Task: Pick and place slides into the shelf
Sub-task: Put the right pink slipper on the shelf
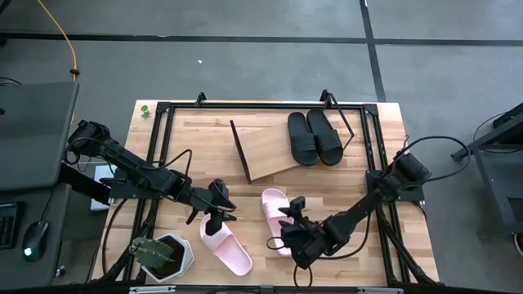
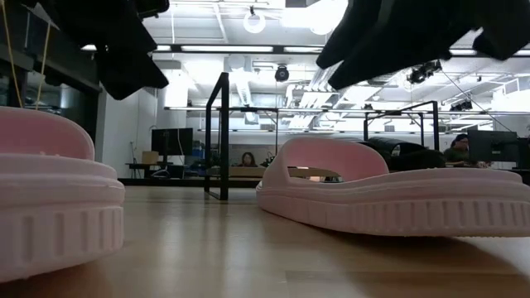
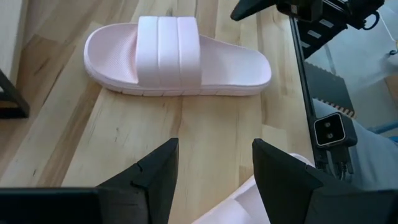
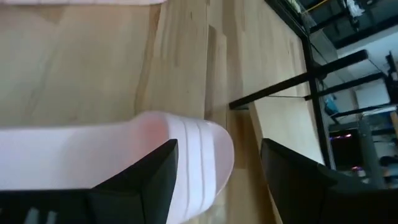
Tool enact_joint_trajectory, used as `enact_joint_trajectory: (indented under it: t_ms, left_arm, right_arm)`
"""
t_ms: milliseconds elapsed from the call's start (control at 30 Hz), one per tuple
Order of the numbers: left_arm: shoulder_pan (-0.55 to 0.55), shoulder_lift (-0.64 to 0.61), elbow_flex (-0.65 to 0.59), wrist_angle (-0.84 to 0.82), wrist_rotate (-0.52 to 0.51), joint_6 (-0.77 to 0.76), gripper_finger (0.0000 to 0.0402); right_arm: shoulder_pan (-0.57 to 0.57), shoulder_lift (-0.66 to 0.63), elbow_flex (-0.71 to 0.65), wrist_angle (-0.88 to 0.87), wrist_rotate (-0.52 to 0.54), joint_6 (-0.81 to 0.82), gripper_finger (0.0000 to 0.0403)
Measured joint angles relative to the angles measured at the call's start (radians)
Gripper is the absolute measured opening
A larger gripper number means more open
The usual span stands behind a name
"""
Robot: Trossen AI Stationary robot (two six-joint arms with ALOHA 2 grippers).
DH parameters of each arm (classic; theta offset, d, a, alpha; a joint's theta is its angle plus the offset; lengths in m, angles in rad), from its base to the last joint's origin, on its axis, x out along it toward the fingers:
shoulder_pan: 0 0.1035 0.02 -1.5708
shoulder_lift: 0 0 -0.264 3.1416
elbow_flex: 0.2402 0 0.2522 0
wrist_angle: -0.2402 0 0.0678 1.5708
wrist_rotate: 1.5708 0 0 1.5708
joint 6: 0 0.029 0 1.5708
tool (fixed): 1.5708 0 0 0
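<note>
Two black slides (image 1: 315,137) lie side by side on the right part of the slanted wooden shelf (image 1: 261,155) at the back of the table. Two pale pink slides rest sole-down on the tabletop: one near centre (image 1: 275,214) (image 3: 174,59) (image 2: 389,194), and one nearer the front left (image 1: 227,243) (image 2: 50,199). My left gripper (image 1: 215,207) (image 3: 214,180) hovers open over the far end of the front-left slide. My right gripper (image 1: 288,222) (image 4: 217,177) is open, and its fingers hover well above the table by the centre slide. No touch shows.
A small plant in a white hexagonal pot (image 1: 166,255) stands at the front left corner. Black frame rails (image 1: 159,163) run along the table's left, right and far sides. The left part of the shelf board is bare wood.
</note>
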State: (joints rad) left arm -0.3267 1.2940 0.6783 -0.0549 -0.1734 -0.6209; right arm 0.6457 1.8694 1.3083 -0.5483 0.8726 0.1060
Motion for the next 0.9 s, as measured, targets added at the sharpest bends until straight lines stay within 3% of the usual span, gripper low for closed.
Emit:
enact_joint_trajectory:
  t_ms: [567, 800, 900]
  left_arm:
    - [0.0, -0.001, 0.071, -0.001, -0.003, 0.106, 0.0189]
    - [0.0, -0.001, 0.109, -0.003, -0.022, 0.155, 0.0189]
    - [0.0, -0.001, 0.128, -0.006, -0.026, 0.183, 0.0189]
  right_arm:
    - [0.024, 0.009, -0.001, -0.063, -0.013, 0.136, 0.022]
    - [0.065, 0.122, -0.002, -0.065, -0.036, 0.198, 0.022]
    - [0.079, 0.16, -0.002, -0.067, 0.011, 0.182, 0.022]
